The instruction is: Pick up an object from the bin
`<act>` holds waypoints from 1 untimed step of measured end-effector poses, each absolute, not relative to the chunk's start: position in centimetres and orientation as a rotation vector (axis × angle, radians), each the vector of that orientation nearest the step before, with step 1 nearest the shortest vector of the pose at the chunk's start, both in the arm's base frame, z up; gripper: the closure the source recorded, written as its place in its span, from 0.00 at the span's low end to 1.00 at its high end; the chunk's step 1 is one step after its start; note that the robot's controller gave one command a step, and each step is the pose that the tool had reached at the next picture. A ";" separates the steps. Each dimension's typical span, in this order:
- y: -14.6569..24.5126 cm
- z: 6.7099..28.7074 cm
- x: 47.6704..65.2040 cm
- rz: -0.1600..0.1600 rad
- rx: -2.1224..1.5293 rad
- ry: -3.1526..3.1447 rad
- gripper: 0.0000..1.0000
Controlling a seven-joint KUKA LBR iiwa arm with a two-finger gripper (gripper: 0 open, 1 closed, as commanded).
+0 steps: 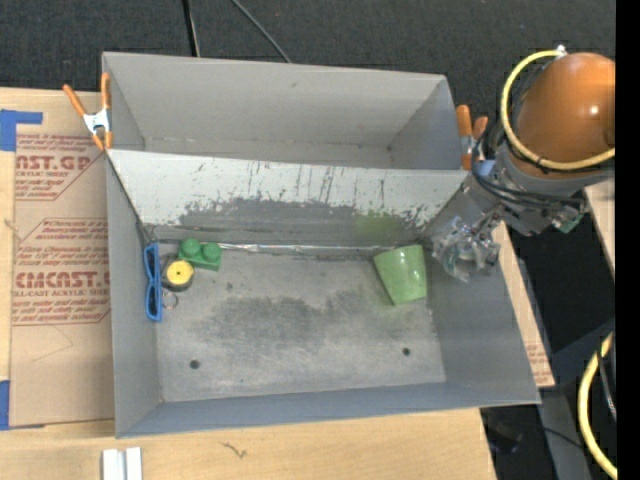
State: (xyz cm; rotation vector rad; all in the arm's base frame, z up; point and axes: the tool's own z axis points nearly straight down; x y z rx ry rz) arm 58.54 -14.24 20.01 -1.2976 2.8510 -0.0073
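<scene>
My gripper hangs over the bin's right sloping wall, just right of a light green cup that lies on its side at the right end of the bin floor. Nothing shows between the fingers. At the far left of the floor lie a small yellow round piece, a green toy block beside it, and a blue strip-like tool along the left wall.
The orange-domed wrist with its cables sits above the bin's right rim. The middle of the bin floor is bare scuffed metal.
</scene>
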 end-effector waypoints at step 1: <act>-10.5 16.0 50.9 0.011 -1.245 2.890 1.00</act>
